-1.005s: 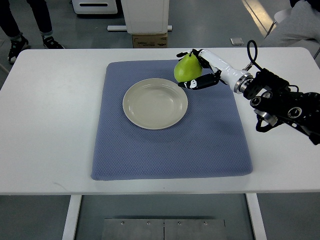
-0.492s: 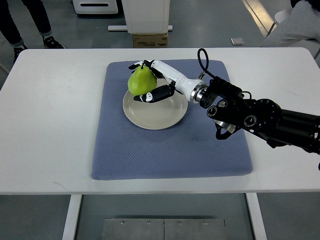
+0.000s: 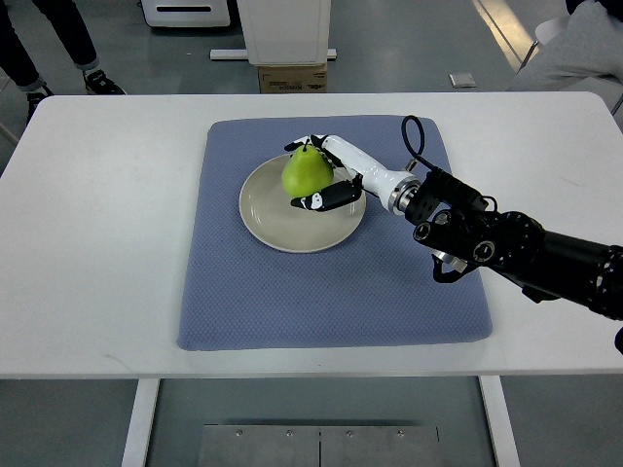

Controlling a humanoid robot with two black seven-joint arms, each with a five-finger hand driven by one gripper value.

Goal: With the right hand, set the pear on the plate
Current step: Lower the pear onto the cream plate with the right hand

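A green pear (image 3: 306, 171) is over the far part of a round cream plate (image 3: 277, 219) that lies on a blue-grey mat (image 3: 331, 292). My right hand (image 3: 316, 175) comes in from the right edge and is shut on the pear, with fingers behind it and the thumb below it. I cannot tell whether the pear touches the plate. The left arm does not show.
The mat lies on a white table (image 3: 88, 233). A person's legs and shoes (image 3: 39, 92) stand beyond the table's far left corner. A cardboard box (image 3: 292, 76) and a white cabinet base sit beyond the far edge.
My right hand carried the pear left from the mat's far right to the plate's far left rim, then back right and down over the plate's far part.
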